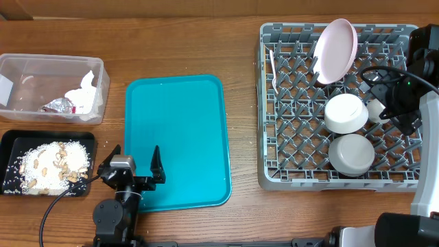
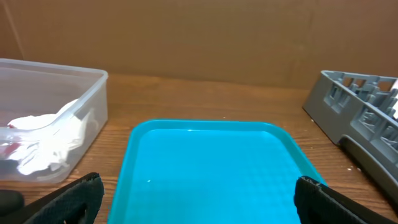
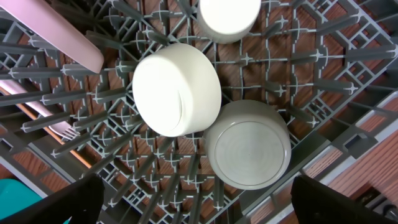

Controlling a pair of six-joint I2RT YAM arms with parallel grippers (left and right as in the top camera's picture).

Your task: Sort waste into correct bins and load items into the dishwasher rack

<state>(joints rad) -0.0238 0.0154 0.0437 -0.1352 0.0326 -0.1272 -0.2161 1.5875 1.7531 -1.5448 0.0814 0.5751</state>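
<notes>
Overhead view. Table point(image 1: 178, 41): brown wood grain. Centre: plain teal tray point(image 1: 178, 137). At 10 o'clock: clear tub point(image 1: 27, 60) with a white napkin point(image 1: 84, 96) and a red-and-silver foil wrapper point(image 1: 58, 105). At 8 o'clock: black tray point(image 1: 10, 144) with cream-and-tan speckled food scraps point(image 1: 51, 165). At 3 o'clock: grey rack point(image 1: 271, 103), a lattice floor with brown wood showing through, holding 1 pinkish-white plate point(image 1: 336, 49), 1 pale fork point(image 1: 273, 68), 1 white bowl point(image 1: 345, 113), 1 off-white bowl point(image 1: 351, 154) with faint concentric rings, and 1 white cup point(image 3: 228, 15). At 7 o'clock: black left gripper point(image 1: 136, 152).

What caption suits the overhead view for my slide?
Plate, bowls and fork in rack; napkin in tub, scraps in black tray.
</notes>
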